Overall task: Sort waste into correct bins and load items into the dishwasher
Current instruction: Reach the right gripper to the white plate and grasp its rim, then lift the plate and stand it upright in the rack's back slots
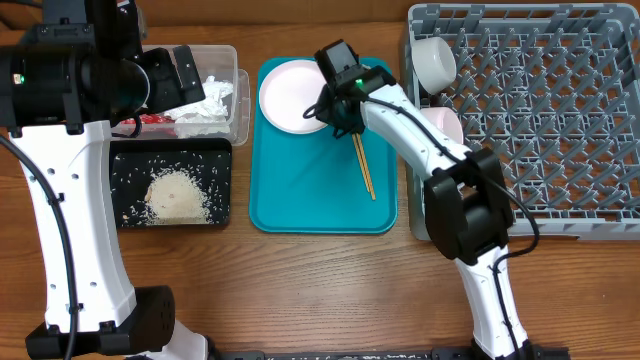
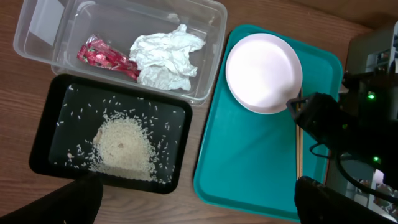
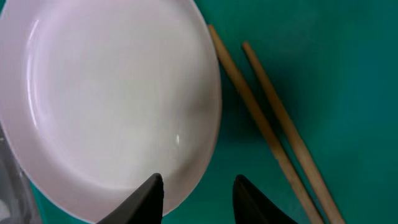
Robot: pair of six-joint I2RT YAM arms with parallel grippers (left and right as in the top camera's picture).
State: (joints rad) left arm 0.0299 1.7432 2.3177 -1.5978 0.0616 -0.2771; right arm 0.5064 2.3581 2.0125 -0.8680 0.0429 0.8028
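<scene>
Quick headcount: one pink-white plate (image 1: 285, 95), two chopsticks (image 1: 365, 172), one teal tray (image 1: 310, 200) under them. One clear tub (image 2: 50, 31) in the upper left, with one crumpled napkin (image 2: 165, 59) and one red wrapper (image 2: 106, 55) inside. One black tray (image 2: 53, 118) with a single rice pile (image 2: 124, 146), plus way too many loose grains to count. One grey rack (image 1: 540, 120) on the right, and two white dishes along its left side: upper dish (image 1: 432, 60), lower dish (image 1: 450, 126).
</scene>
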